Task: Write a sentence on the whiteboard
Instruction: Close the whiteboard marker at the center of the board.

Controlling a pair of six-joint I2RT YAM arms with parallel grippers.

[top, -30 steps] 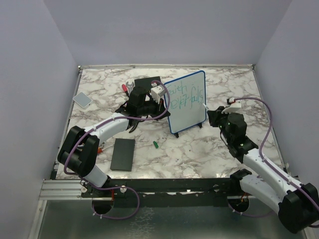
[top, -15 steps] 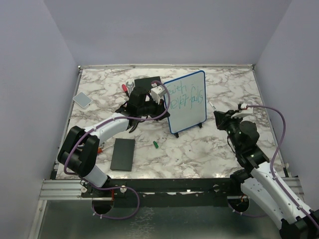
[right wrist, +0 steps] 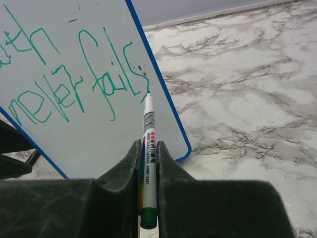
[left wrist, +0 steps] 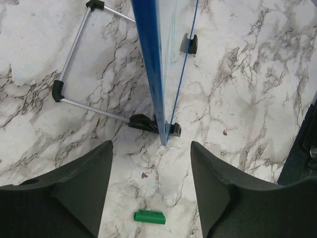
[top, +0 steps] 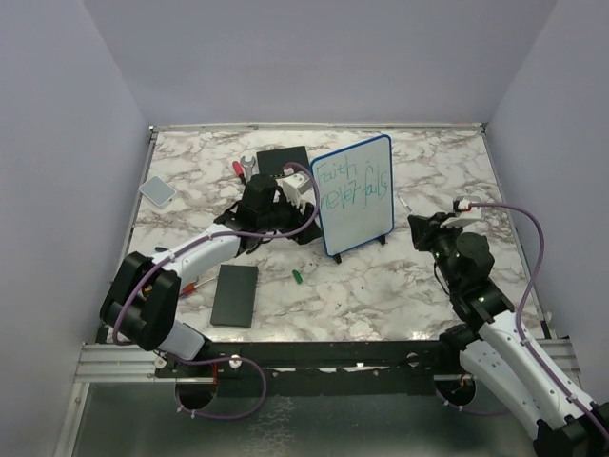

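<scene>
Evidently the writing is close to finished, if not finished already: the sentence runs in green across two lines of the whiteboard and reads "Faith never fails" as far as both views show. The board stands upright on its little black feet near the middle of the marble worktop, its face turned toward the right arm. The right claw is clenched on a green marker, whose tip points at the final "s". From above, that claw sits well apart from the board's right edge, so the tip looks to be off the surface. The left claw is spread wide and grasps nothing. Its wrist view looks along the board's blue frame edge-on, with the nearest foot just ahead of the fingers and not touching them. A small green cap lies on the marble just in front of the board. What is left appears to be little: perhaps a closing full stop, then capping the marker and setting it down.
</scene>
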